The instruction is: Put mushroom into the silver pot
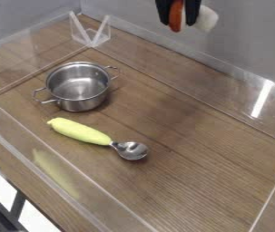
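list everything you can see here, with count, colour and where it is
silver pot: one, shiny steel with two side handles, upright on the left part of the table, nothing visible inside
spoon: one, yellow handle and metal bowl, lying flat in front of the pot, apart from it
mushroom: one, orange-red with a bit of white, up in the air at the top edge, held by the end effector
clear triangular stand: one, transparent, far back left corner
table: one, brown wood grain, with clear low walls round it
end effector: one, black, mostly cut off by the top edge, shut on the mushroom
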{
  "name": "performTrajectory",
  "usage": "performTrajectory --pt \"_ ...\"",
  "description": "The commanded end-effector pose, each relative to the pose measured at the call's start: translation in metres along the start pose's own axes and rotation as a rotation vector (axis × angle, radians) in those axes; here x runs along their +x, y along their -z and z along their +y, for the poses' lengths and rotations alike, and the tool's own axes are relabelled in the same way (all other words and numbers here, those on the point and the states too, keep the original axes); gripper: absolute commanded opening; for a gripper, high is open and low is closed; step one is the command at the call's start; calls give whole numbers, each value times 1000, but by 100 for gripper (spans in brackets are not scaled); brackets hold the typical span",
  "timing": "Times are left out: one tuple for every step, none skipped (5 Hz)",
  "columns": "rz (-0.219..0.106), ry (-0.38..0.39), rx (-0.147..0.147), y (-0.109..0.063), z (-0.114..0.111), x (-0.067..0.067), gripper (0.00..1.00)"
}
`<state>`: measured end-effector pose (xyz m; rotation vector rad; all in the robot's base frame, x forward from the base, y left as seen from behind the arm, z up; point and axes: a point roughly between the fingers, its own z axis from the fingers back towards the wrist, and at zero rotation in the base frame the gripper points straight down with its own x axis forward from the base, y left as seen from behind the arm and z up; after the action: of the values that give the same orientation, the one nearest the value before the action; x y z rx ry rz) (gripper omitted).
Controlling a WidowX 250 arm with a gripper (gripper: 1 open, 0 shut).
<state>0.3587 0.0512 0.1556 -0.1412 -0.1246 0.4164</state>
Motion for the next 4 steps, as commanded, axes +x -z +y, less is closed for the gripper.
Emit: performTrajectory --pt "-76 5 17 -36 23 -3 0" --pt "-79 -7 53 -55 64 -15 0" --pt "-80 -43 87 -66 105 -23 0" --pt "-95 -41 111 -58 136 -21 0"
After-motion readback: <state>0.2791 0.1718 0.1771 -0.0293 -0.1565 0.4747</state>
